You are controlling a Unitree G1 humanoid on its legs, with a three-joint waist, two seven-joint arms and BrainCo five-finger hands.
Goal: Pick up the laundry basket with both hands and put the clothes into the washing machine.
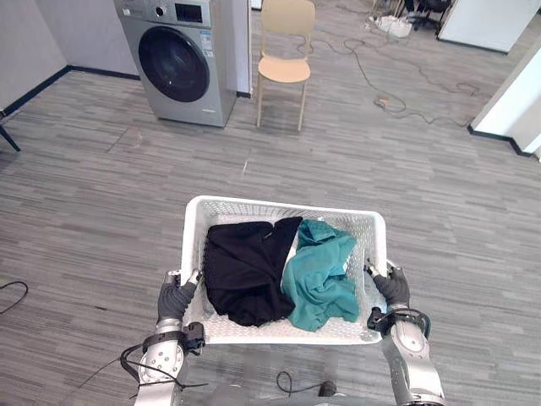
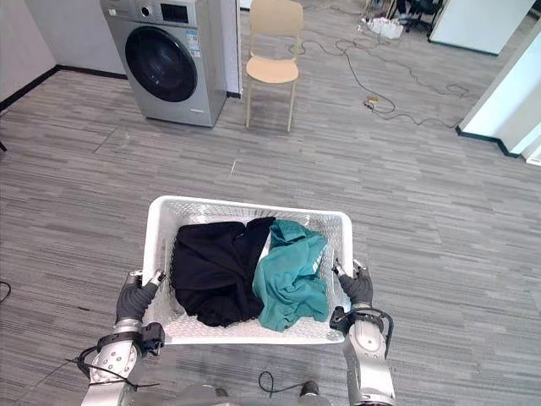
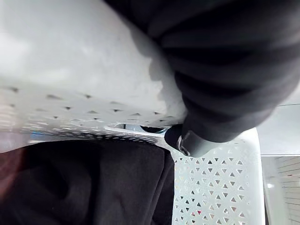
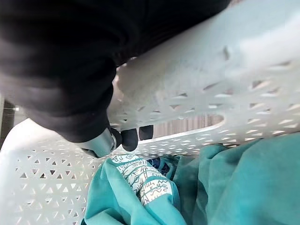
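Left eye view: basket (image 1: 283, 204) holds black garment (image 1: 245, 271); teal garment (image 1: 321, 281) beside.

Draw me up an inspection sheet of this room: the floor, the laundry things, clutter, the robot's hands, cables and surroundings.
Surface: grey plank floor.
Job's things: white laundry basket holds a black garment and a teal garment side by side; washing machine stands far off at the back, its round door shut.
Clutter: a pale chair beside the machine.
Hands: left hand curled on the basket's left rim; right hand on its right rim, fingertips through the handle slot.
Cables: loose cables trail over the floor past the chair.
Surroundings: white wall panels at the right; dark skirting along the left wall.
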